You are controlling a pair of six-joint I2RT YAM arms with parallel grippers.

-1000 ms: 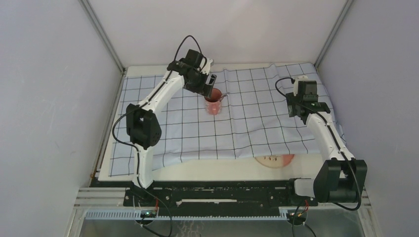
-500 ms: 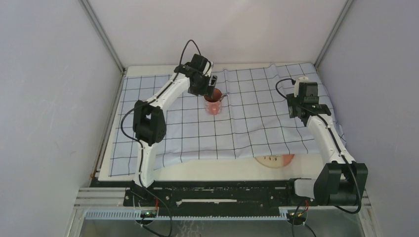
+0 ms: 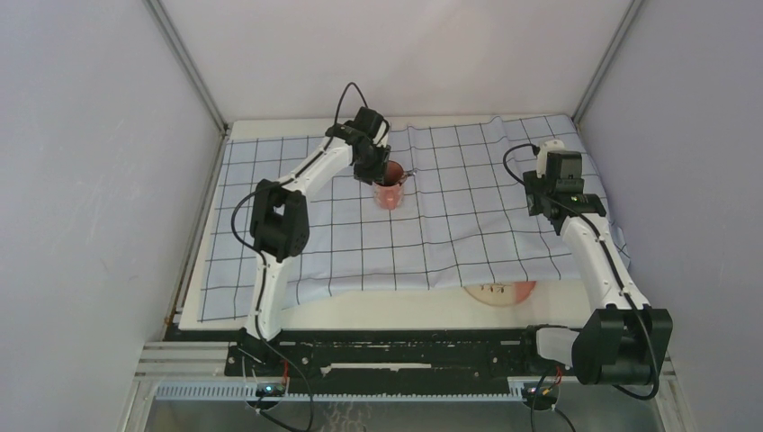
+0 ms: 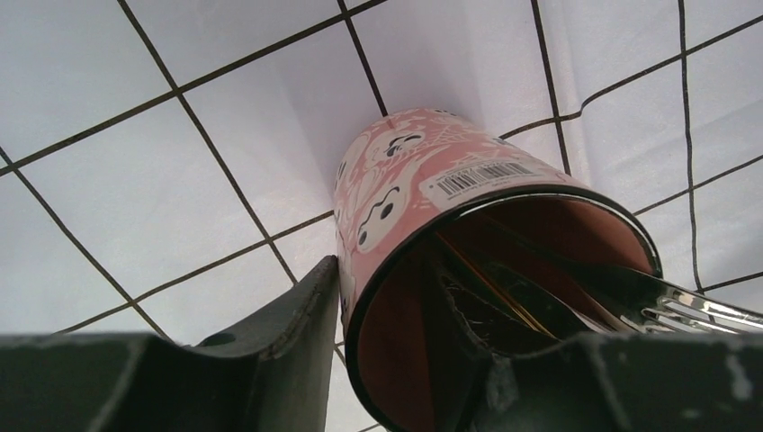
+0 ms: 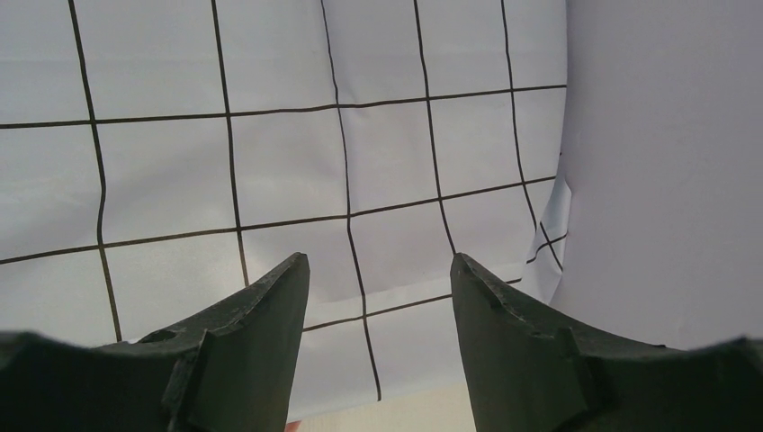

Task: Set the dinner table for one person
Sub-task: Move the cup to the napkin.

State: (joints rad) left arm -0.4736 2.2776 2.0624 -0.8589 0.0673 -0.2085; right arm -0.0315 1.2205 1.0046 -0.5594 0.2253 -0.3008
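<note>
Left wrist view: the left gripper [image 4: 387, 297] has its jaws apart, straddling the rim of a pink patterned cup [image 4: 405, 180]. The outer finger [image 4: 301, 333] touches the outside of the cup wall. The inner finger [image 4: 477, 315] sits inside the cup, with a strip of the red-brown interior visible between it and the wall. The cup stands upright on the gridded cloth [image 3: 450, 225] and carries a barcode label near its rim. Cutlery stands in the cup; fork tines [image 4: 697, 310] project past the rim on the right.

Right wrist view: the right gripper [image 5: 380, 270] has its jaws wide apart and holds nothing. It hangs above the cloth near the cloth's right edge, well apart from the cup.

Top external view: the cloth covers most of the dinner table [image 3: 378, 309], which shows bare as a cream strip along the near edge. A plate [image 3: 499, 292] lies on that strip, partly under the cloth's near hem.
</note>
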